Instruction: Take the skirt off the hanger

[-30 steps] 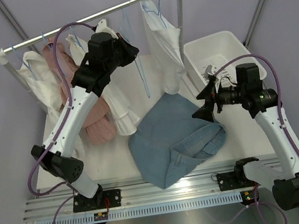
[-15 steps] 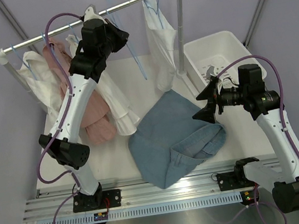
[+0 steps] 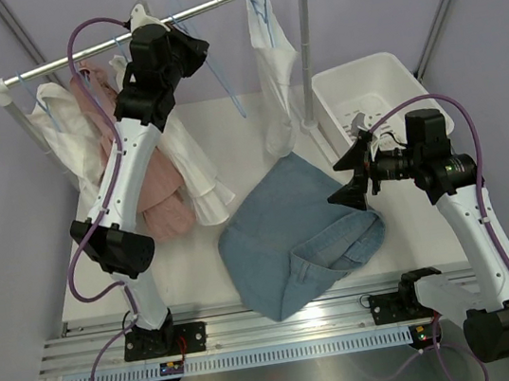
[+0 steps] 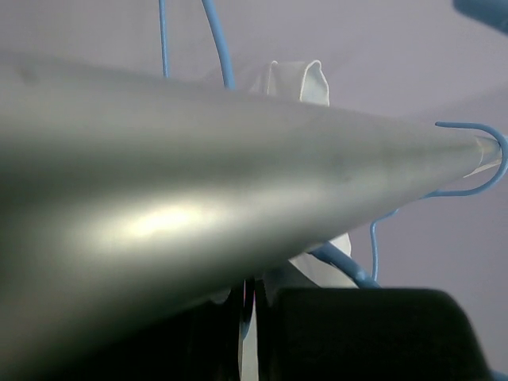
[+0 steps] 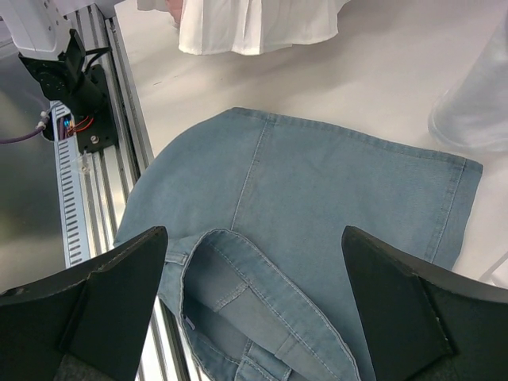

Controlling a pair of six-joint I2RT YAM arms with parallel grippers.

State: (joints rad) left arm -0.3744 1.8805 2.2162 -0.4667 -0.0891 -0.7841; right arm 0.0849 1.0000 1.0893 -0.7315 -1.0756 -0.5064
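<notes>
The blue denim skirt [image 3: 295,237] lies flat on the white table, off any hanger, its waistband open toward the near edge. My left gripper [image 3: 192,48] is raised to the clothes rail [image 3: 72,60], shut on a bare blue wire hanger [image 3: 224,80] that slants down to the right. In the left wrist view the rail [image 4: 175,214] fills the frame, and a sliver of blue wire shows between the closed fingers [image 4: 317,333]. My right gripper [image 3: 349,178] hovers open over the skirt's right edge. In its wrist view the skirt [image 5: 317,214] lies below the spread fingers [image 5: 95,294].
White garments [image 3: 275,72] and a pink one [image 3: 155,200] hang from the rail on blue hangers. A white basket [image 3: 390,70] stands at the back right beside the rail's post [image 3: 307,48]. An aluminium track [image 3: 255,324] runs along the near table edge.
My left arm has lifted the blue hanger up and back to the rail. The right arm and the skirt have stayed where they were.
</notes>
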